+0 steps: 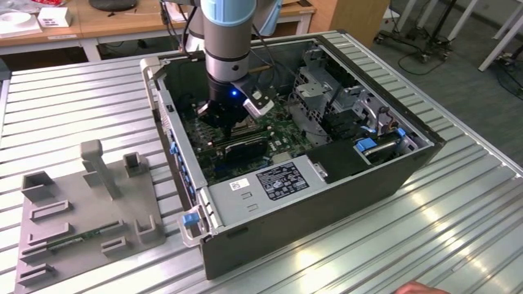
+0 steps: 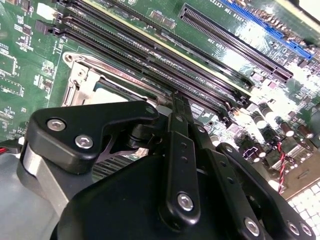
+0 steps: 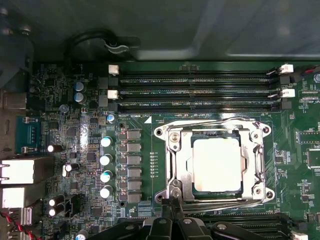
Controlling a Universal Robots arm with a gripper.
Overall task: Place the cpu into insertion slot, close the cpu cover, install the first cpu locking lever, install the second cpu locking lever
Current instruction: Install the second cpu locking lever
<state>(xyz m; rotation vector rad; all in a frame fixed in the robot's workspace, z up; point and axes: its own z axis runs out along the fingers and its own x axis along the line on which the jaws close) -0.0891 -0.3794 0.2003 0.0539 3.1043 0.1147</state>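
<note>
The open computer case [image 1: 327, 184] lies on the ribbed metal desk [image 1: 457, 233], and the arm reaches down into it over the green motherboard [image 3: 70, 100]. In the first wrist view the cpu [image 3: 217, 164] sits flat in its socket with the cpu cover [image 3: 172, 165] down around it, framing the pale top. The pincer [image 3: 171, 204] stands at the socket's edge beside the lower row of memory slots, so the cpu lies just beyond its tip, across the frame (the socket is square, so no long axis matters). Its fingers look drawn together to a narrow point near a thin lever wire [image 3: 215, 121]; whether they pinch anything I cannot tell. The second wrist view shows the pincer's black linkage [image 2: 180, 150] close over the socket corner; the exterior view gives the case and a grey fixture tray [image 1: 90, 214] beside it.
</note>
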